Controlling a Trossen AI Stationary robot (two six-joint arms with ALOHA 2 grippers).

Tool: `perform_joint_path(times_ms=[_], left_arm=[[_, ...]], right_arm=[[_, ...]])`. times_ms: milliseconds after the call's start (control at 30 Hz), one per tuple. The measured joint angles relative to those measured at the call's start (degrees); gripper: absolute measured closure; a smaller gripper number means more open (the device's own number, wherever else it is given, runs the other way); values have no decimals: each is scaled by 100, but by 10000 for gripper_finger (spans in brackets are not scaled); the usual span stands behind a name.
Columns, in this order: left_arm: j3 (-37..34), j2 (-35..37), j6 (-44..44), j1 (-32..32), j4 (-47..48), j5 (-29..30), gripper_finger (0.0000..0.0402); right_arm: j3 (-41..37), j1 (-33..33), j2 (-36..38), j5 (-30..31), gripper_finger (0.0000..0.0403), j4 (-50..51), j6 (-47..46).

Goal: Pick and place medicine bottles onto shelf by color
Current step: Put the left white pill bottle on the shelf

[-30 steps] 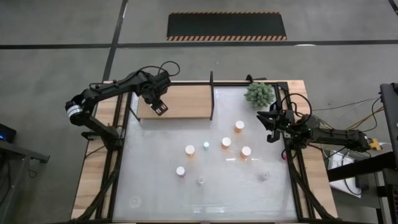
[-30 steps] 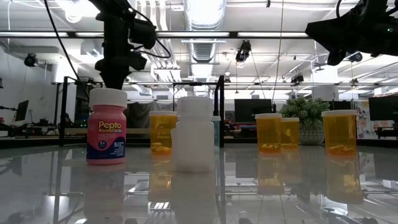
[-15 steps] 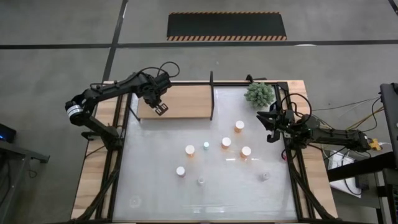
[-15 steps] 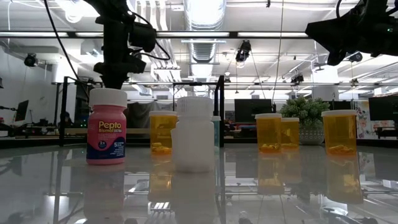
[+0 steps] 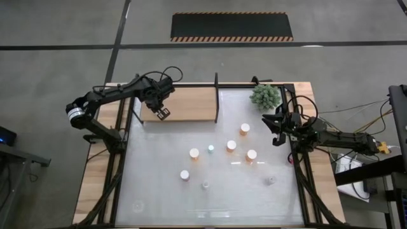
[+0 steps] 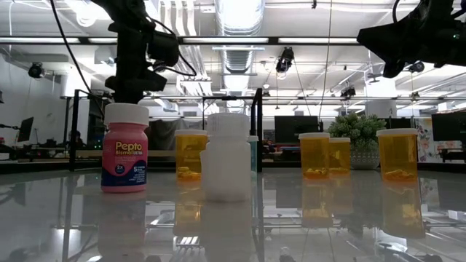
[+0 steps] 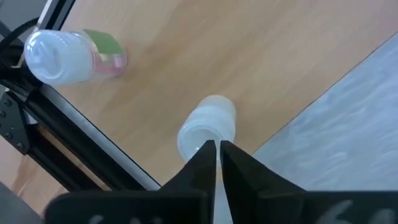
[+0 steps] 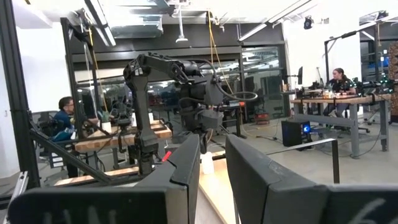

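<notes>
Overhead, the left hand (image 5: 164,113) hangs over the front-left part of the shelf (image 5: 191,104), the wooden board set at the far-left corner of the table (image 5: 159,184). Its wrist view shows its fingers (image 7: 205,163) pressed together with nothing between them, their tips above a white bottle (image 7: 208,126) standing upright near the shelf's front edge. A second bottle with a pale cap and pinkish label (image 7: 69,54) stands on the board near its black left frame bar. Out on the table's middle stand four orange bottles (image 5: 194,153), loosely scattered, with a small teal-capped one (image 5: 210,149) among them. Nearer the front edge sit a white-capped bottle (image 5: 184,175) and two small clear ones (image 5: 205,185). From table height a pink bottle (image 6: 124,148) and a white bottle (image 6: 228,156) stand foremost. A spiky green plant (image 5: 265,96) occupies the far-right corner. The right hand (image 5: 278,129) waits at the right edge, fingers parted and empty.
</notes>
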State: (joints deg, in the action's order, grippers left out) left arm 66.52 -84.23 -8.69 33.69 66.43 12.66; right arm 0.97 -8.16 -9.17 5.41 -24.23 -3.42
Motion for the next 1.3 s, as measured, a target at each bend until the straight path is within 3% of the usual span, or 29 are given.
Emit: perform_joint_path(times_ms=[1300], left_arm=[[115,-6,-56,22,551,238,392]], right_arm=[[0,2,0,-113,335,-2,-68]])
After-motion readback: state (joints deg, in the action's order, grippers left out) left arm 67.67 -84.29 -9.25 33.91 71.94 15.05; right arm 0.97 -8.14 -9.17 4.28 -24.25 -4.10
